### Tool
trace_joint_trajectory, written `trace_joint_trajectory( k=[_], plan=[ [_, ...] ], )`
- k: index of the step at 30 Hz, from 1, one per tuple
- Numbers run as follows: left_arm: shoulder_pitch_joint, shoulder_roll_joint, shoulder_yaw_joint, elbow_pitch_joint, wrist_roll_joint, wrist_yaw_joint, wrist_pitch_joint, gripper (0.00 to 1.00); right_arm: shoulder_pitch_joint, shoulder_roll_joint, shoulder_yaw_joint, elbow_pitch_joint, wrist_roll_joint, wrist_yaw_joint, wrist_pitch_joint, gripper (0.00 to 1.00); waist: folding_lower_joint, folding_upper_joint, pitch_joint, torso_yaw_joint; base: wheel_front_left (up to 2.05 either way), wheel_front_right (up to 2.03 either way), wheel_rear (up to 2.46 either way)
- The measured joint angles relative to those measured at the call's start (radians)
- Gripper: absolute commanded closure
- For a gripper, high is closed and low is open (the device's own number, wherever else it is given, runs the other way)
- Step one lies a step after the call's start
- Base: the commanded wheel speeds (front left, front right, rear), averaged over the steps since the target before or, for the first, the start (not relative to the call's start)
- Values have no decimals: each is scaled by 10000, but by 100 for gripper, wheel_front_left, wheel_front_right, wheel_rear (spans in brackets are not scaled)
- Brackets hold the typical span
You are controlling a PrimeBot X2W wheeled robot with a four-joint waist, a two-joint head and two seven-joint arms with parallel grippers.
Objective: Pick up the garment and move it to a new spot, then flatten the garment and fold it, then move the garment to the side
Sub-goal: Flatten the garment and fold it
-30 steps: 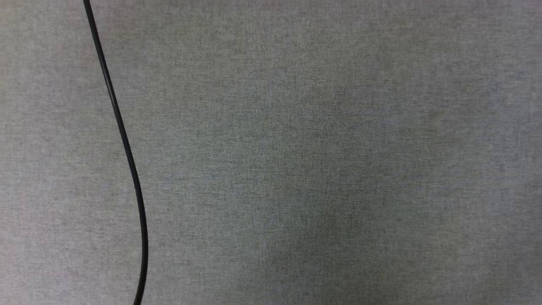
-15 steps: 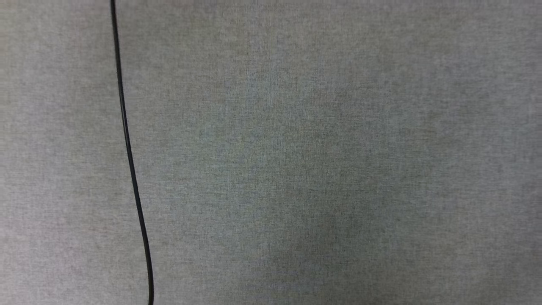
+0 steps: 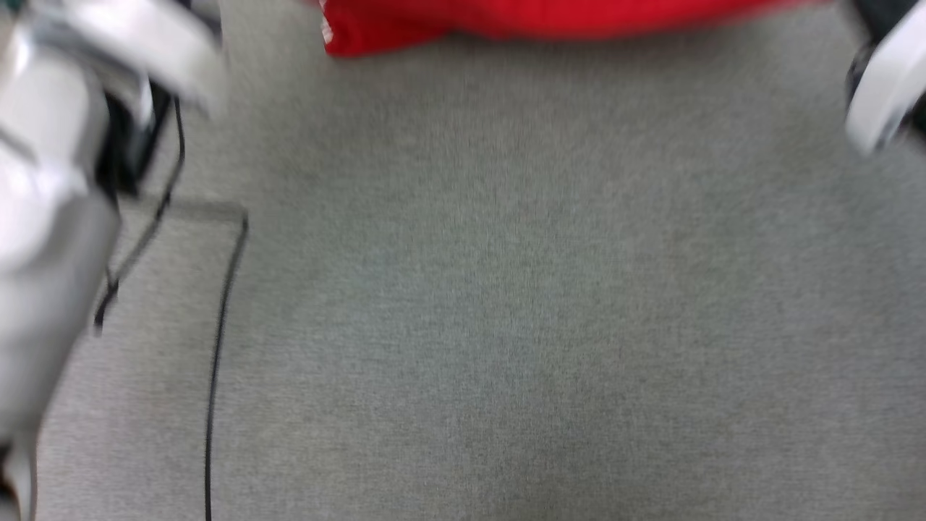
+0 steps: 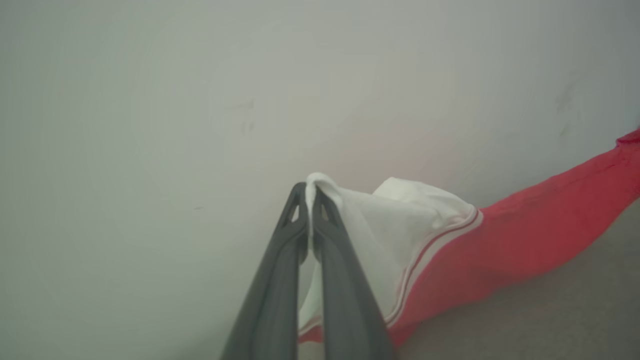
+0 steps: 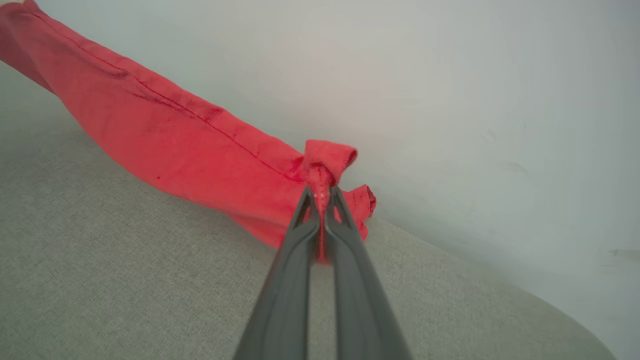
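Tightly shut, the left claw point(image 4: 308, 194) grips the white sleeve of a red shirt point(image 4: 505, 245); the right claw point(image 5: 322, 194) pinches a red fold. Between them the shirt stretches over grey cloth point(image 3: 506, 304).

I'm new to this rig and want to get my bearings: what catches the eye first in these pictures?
The red garment stands out, blurred along the top edge of the head view above a grey cloth surface. In the left wrist view the left gripper has its jaws shut on the white sleeve with striped trim. In the right wrist view the right gripper has its jaws shut on a bunched red edge.
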Motion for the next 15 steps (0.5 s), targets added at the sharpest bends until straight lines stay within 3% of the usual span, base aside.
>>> trace_joint_trajectory(
  k=[9, 15],
  plan=[
    [5304, 798, 86, -2665, -1154, 1615, 79, 100, 3213, -717, 838, -1170, 1126, 2, -146, 100, -2, 0, -1744, -2, 0, 0, 0],
    [8155, 1118, -203, -3864, -1822, 2274, 201, 100, 5072, -1172, 1350, -1622, 1471, 0, -190, 100, -3, 0, -2679, 1, 0, 0, 0]
  ],
)
